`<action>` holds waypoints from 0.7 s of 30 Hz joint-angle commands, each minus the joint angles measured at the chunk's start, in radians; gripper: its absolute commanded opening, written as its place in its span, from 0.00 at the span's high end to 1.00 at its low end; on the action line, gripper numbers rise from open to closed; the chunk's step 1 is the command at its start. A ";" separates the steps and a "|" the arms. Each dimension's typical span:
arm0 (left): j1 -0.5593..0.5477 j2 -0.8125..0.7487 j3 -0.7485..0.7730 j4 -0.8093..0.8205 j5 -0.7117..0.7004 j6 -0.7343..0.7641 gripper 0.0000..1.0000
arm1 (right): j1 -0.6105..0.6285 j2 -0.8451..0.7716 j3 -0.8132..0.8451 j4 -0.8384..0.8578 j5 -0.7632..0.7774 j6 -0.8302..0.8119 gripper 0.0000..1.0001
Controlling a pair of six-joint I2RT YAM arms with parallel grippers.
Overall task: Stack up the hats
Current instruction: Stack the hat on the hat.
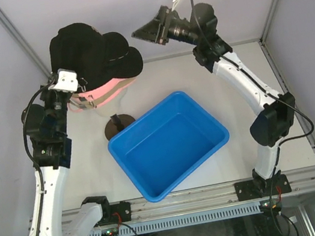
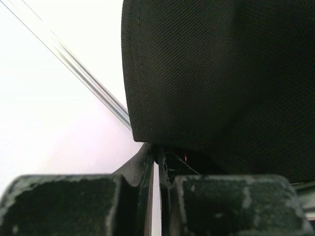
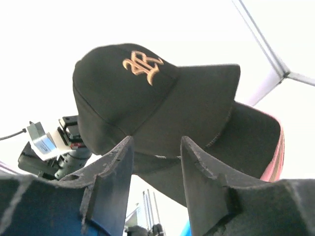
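Note:
The hats are stacked at the back left: a black cap with an orange mark (image 1: 81,46) on top, a second black cap (image 1: 124,58) under it, then a pink cap (image 1: 110,89) and a tan one (image 1: 82,104). My left gripper (image 1: 80,84) sits at the rear of the stack. In the left wrist view its jaws (image 2: 156,150) are pinched together at the top cap's (image 2: 221,73) lower edge. My right gripper (image 1: 144,33) is open and empty, just off the brims. The right wrist view (image 3: 156,142) shows the top cap (image 3: 128,93), the lower black brim (image 3: 246,137) and the pink edge (image 3: 280,147).
A blue plastic bin (image 1: 214,125) stands open at the table's middle. The brown base of the mannequin head (image 1: 120,123) shows just behind the bin's left corner, under the stack. Frame posts and pale walls close in the back and sides.

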State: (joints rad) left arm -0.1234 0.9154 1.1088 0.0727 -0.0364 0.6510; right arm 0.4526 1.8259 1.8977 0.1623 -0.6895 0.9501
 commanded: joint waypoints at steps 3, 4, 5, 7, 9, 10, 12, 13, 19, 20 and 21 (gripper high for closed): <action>-0.008 -0.024 -0.017 0.023 0.064 -0.042 0.92 | 0.088 0.062 0.342 -0.344 0.137 -0.232 0.54; -0.009 -0.024 -0.017 0.025 0.069 -0.044 0.92 | 0.105 0.096 0.411 -0.383 0.152 -0.267 0.53; -0.009 -0.023 -0.016 0.026 0.073 -0.045 0.92 | 0.121 0.131 0.482 -0.422 0.166 -0.294 0.52; -0.008 -0.022 -0.014 0.026 0.077 -0.046 0.92 | 0.146 0.205 0.606 -0.460 0.180 -0.330 0.50; -0.008 -0.019 -0.014 0.026 0.080 -0.047 0.92 | 0.161 0.250 0.670 -0.441 0.184 -0.349 0.48; -0.007 -0.019 -0.014 0.030 0.080 -0.049 0.92 | 0.170 0.260 0.670 -0.416 0.190 -0.363 0.45; -0.008 -0.015 -0.014 0.036 0.082 -0.051 0.92 | 0.187 0.276 0.667 -0.369 0.209 -0.400 0.41; -0.008 -0.014 -0.013 0.038 0.084 -0.053 0.92 | 0.198 0.286 0.671 -0.353 0.220 -0.413 0.40; -0.009 -0.003 -0.016 0.058 0.090 -0.059 0.92 | 0.213 0.346 0.711 -0.322 0.240 -0.458 0.37; -0.009 -0.003 -0.019 0.061 0.090 -0.059 0.91 | 0.213 0.351 0.710 -0.324 0.239 -0.463 0.37; -0.010 0.000 -0.020 0.063 0.088 -0.059 0.91 | 0.214 0.355 0.709 -0.331 0.235 -0.467 0.37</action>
State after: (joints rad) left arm -0.1238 0.9112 1.1088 0.0937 0.0193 0.6155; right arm 0.6617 2.1799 2.5679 -0.1730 -0.4774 0.5510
